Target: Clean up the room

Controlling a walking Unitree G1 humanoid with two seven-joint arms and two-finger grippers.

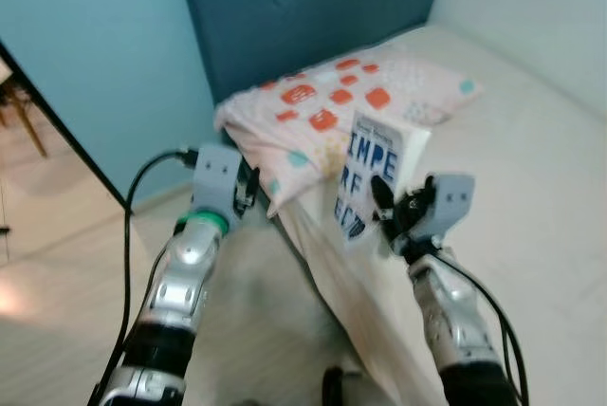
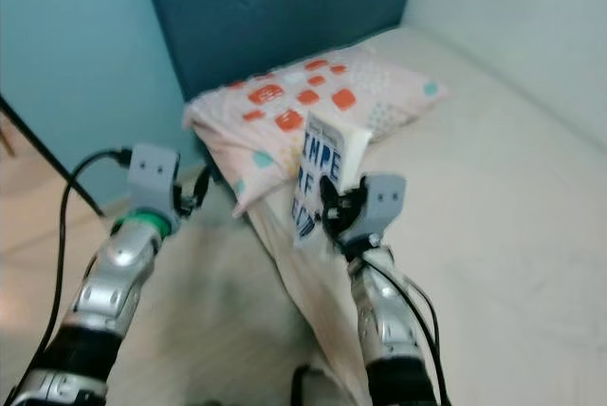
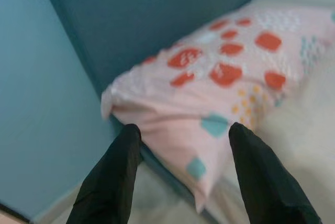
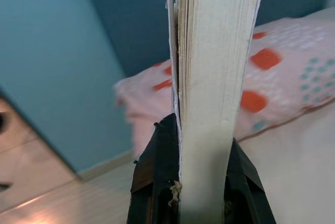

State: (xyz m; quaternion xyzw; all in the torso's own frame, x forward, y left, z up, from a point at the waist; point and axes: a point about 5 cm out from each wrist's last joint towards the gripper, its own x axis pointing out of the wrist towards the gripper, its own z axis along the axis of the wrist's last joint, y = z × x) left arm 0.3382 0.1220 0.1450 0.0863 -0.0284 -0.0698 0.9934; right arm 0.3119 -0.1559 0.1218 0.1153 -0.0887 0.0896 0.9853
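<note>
My right gripper [image 1: 387,205] is shut on a white book [image 1: 377,175] with large dark blue letters on its cover, holding it upright over the near edge of the bed. In the right wrist view the book's page edges [image 4: 215,77] stand between the two black fingers [image 4: 157,171]. My left gripper [image 3: 180,145] is open with nothing between its fingers, raised beside the bed and aimed at the pink pillow [image 3: 225,88] with red and teal patches. That pillow [image 1: 341,102] lies at the head of the bed, just behind the book.
A dark blue padded headboard [image 1: 303,8] stands behind the pillow, with a light teal wall [image 1: 104,55] to its left. The cream mattress [image 1: 531,169] spreads to the right. Pale wooden floor [image 1: 66,273] lies at the left, with a dark door frame [image 1: 66,131].
</note>
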